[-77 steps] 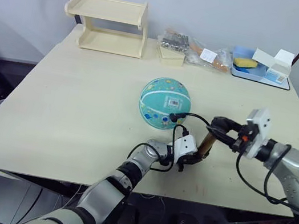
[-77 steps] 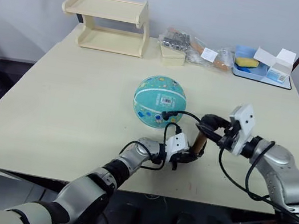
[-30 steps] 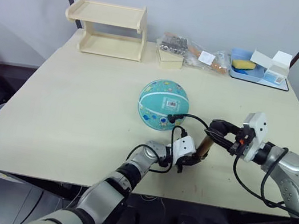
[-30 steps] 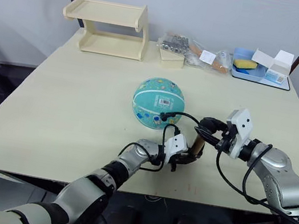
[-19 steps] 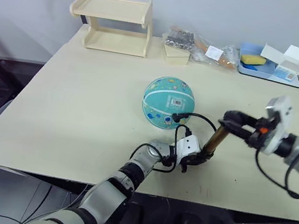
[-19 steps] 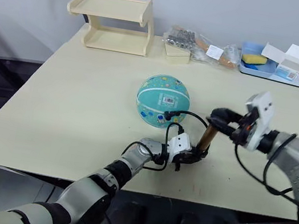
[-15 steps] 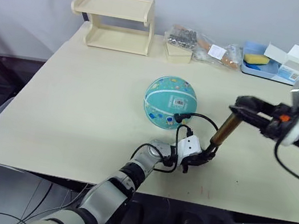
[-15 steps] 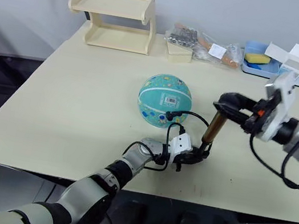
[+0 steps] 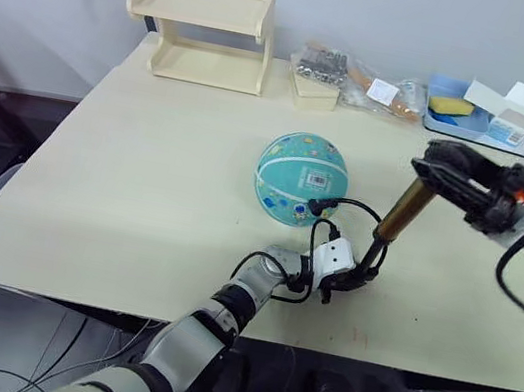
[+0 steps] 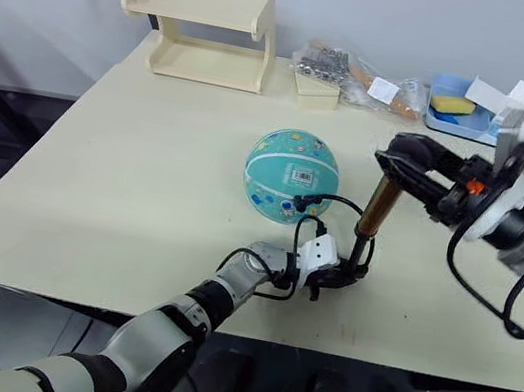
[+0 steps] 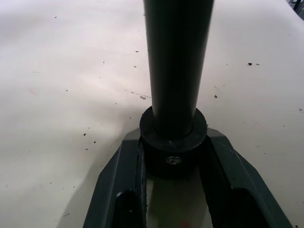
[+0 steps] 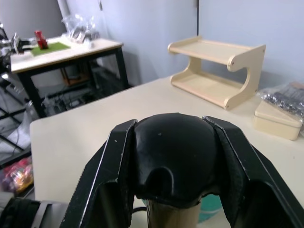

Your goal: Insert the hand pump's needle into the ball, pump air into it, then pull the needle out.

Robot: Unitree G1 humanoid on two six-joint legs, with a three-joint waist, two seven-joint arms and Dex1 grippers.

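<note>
Clamping the hand pump [image 9: 391, 223]: left end effector [image 11: 174, 164] at its base, right end effector [image 12: 173, 156] on its handle.

I see a teal ball [image 9: 302, 178] with colourful prints and a white barcode sticker, and a gold, black-capped hand pump [image 9: 400, 212].

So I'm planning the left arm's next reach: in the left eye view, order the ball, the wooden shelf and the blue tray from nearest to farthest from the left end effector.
1. The ball, just beyond the left end effector.
2. The blue tray, far right edge of the table.
3. The wooden shelf, far left corner.
</note>
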